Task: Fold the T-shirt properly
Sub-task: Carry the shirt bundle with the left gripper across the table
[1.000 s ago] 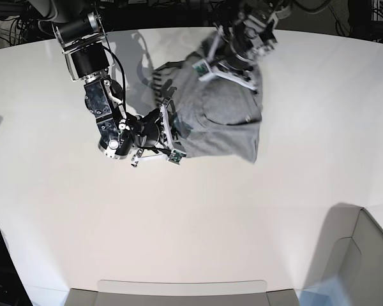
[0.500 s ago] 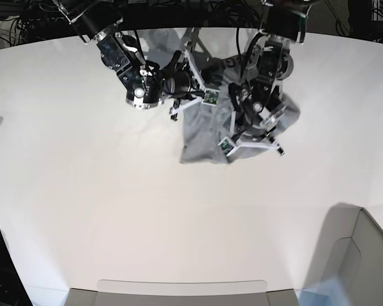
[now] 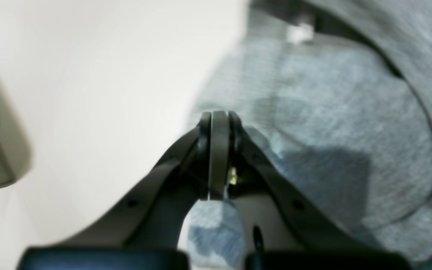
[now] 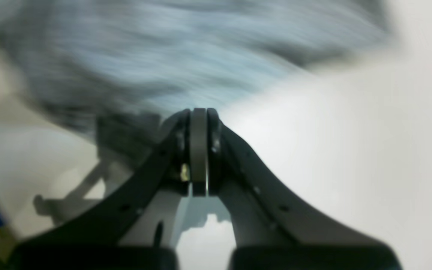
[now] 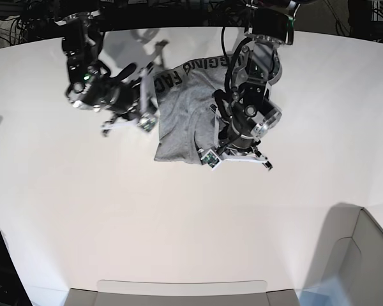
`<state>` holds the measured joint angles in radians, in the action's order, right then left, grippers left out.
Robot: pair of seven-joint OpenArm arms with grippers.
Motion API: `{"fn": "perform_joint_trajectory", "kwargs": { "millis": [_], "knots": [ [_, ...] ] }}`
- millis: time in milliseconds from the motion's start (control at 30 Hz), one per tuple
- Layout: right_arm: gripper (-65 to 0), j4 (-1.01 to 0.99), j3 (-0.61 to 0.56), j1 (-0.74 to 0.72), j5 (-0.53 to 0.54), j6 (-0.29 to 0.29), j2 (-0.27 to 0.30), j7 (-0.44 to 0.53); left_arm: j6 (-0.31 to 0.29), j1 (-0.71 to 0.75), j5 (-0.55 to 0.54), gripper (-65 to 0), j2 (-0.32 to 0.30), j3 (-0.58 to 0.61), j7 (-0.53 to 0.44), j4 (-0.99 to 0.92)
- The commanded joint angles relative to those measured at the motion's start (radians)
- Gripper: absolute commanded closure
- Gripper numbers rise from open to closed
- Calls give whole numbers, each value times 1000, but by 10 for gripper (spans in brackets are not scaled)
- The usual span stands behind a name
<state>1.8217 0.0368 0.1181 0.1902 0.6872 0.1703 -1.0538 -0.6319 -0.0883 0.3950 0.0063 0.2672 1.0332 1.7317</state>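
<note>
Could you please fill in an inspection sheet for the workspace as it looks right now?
Surface: white table, bare where it shows.
Job's things: grey T-shirt bunched at the far middle, black lettering showing along its upper edge.
Clutter: nothing seen.
Grippers: left gripper shut, above the shirt; right gripper shut, at the shirt's edge; no cloth seen between either's fingers.
Cables: black cables run down the left arm.
Surroundings: grey bin at the near corner.
</note>
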Motion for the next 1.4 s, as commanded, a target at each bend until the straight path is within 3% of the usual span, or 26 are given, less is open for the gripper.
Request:
{"fn": "perform_joint_trajectory", "kwargs": {
  "millis": [0,100,233,600,733,967,1367],
  "knots": [
    [0,17,56,-13,15,11,-12,17,4,11,-5,0,10,2,-12,54],
    [0,17,190,-27,15,11,-41,17,-7,68,-6,0,11,28,-8,143],
    [0,13,269,-36,15,11,-41,14,-7,170,0,0,-9,189,-12,158],
    [0,-53,277,-33,13,11,-41,16,-4,290,-3,0,-127,418,-31,170],
    [0,-61,277,-31,13,11,-41,16,2,290,0,0,-168,381,-34,81],
    [0,-61,278,-31,13,11,-39,16,-6,290,-5,0,-233,166,-41,64],
    [0,-60,272,-36,12,11,-42,13,1,281,-6,0,-214,31,-75,250]
  ]
}}
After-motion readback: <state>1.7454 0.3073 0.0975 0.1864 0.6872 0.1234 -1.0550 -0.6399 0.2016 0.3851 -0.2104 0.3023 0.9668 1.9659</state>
